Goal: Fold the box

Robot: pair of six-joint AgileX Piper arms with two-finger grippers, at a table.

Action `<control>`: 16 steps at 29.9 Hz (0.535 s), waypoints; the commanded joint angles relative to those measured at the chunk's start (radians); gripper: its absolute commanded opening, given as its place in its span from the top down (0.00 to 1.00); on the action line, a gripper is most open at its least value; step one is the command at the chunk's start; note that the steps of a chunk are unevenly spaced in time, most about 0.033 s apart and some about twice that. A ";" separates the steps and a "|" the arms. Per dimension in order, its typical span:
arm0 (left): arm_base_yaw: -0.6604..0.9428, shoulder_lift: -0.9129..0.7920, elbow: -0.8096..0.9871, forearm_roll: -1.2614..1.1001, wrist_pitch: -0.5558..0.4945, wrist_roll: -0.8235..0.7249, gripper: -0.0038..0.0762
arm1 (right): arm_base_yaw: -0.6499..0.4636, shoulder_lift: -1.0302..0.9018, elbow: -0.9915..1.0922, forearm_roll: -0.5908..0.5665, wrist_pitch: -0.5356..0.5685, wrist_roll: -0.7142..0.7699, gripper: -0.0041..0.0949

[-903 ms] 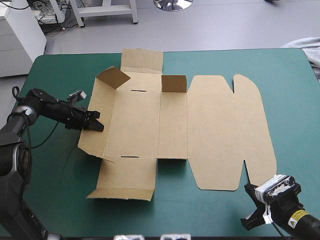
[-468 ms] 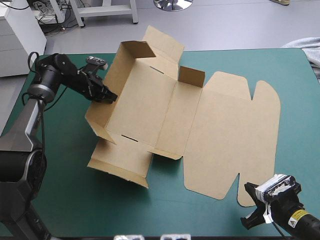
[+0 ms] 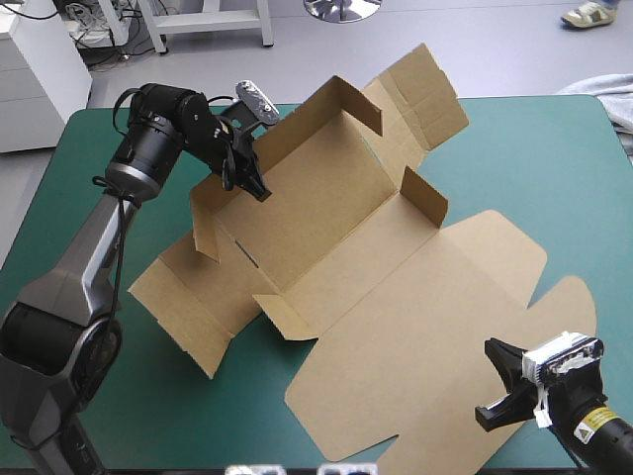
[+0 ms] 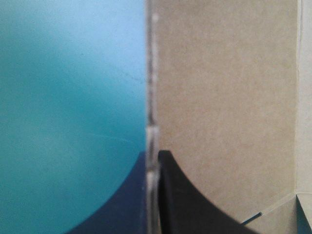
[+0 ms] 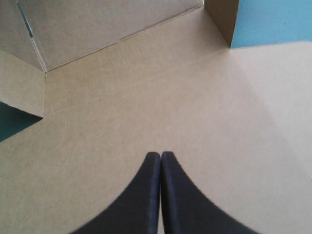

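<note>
The brown box (image 3: 336, 223) lies partly folded and turned at an angle on the teal-green table (image 3: 564, 168). Its long wall and end flaps are raised, and the wide lid panel (image 3: 445, 327) lies flat toward the near right. My left gripper (image 3: 253, 184) is shut on the top edge of the raised far-left wall. In the left wrist view that board edge (image 4: 152, 97) stands between the black fingers (image 4: 185, 195). My right gripper (image 5: 161, 156) is shut with nothing in it, pointing over the flat lid board (image 5: 146, 97). In the high view it (image 3: 495, 386) sits at the lid's near right corner.
A grey cloth bundle (image 3: 605, 94) lies at the table's far right edge. Bare teal-green cover shows at the far right and along the near left (image 3: 119, 396). A side flap (image 3: 183, 302) of the box spreads toward the left edge.
My left gripper has swung toward the far edge and to the right with the wall in its grip. The whole box turned clockwise, and the lid slid under my right gripper, which stayed put.
</note>
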 commanded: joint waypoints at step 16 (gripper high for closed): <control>-0.372 -0.068 -0.039 0.529 -0.300 0.116 0.96 | 0.000 0.009 -0.080 -0.007 -0.101 -0.021 0.97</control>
